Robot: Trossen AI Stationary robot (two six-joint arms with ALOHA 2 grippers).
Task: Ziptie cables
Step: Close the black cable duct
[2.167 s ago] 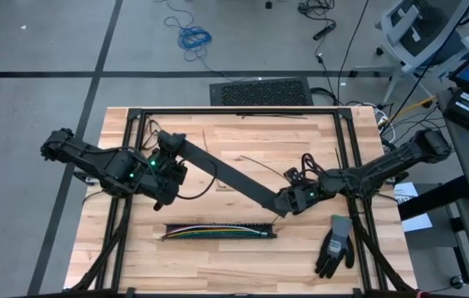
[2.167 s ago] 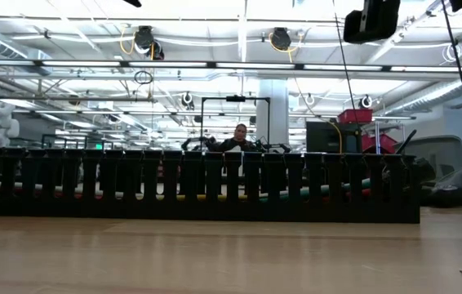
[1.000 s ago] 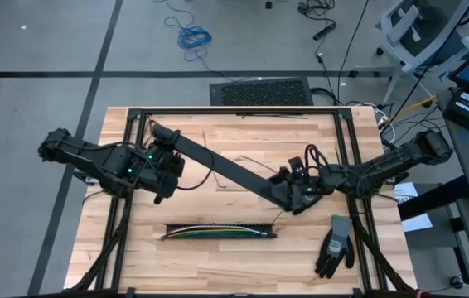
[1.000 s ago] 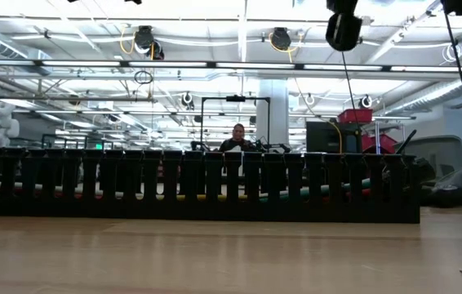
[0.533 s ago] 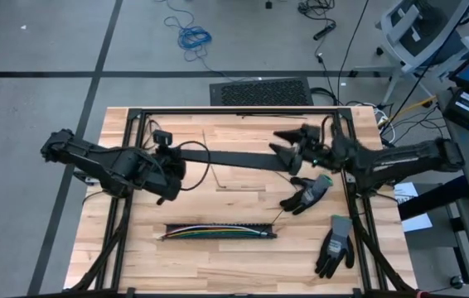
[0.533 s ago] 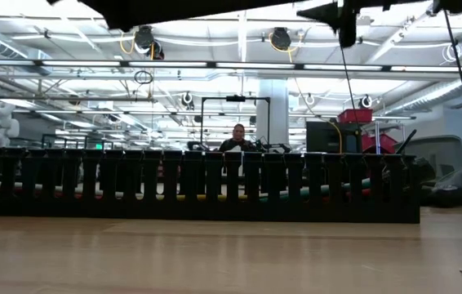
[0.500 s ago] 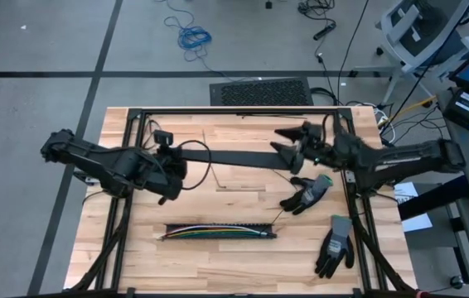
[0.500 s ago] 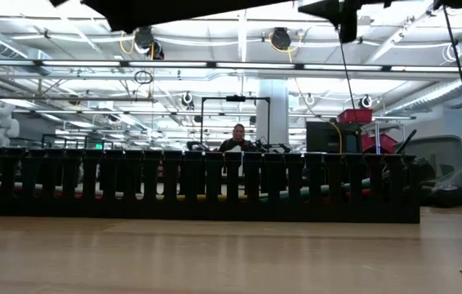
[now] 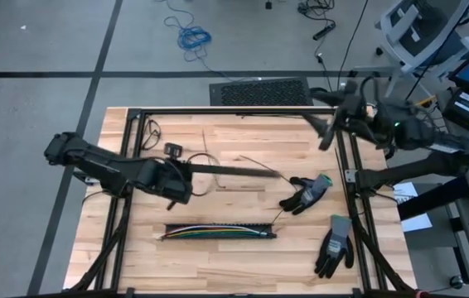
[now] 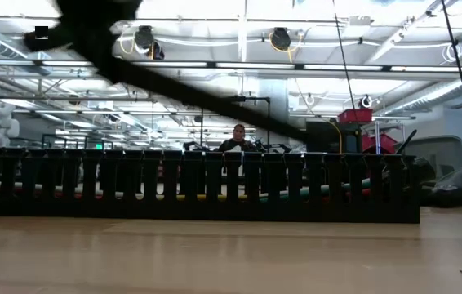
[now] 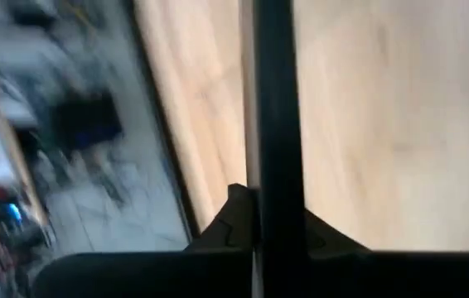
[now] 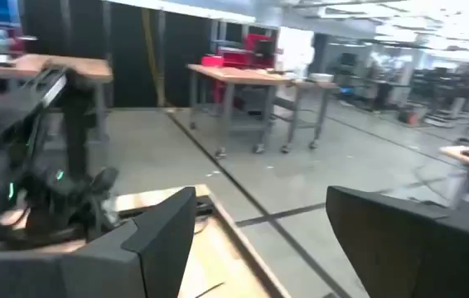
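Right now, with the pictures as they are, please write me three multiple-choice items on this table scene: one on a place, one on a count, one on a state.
1. Where do the multicoloured cables lie?
A. In the black slotted strip
B. On a glove
C. On the floor

2. How many grey-and-black work gloves are on the wooden table?
A. One
B. Two
C. Four

3. How does the left gripper stand?
A. Wide open, empty
B. Out of view
C. Shut on the long flat black strip

Answers: 1 A, the wires run along the strip near the table's front. 2 B, one glove beside the strip's end, another nearer the corner. 3 C, the left wrist view shows the strip between the fingers.
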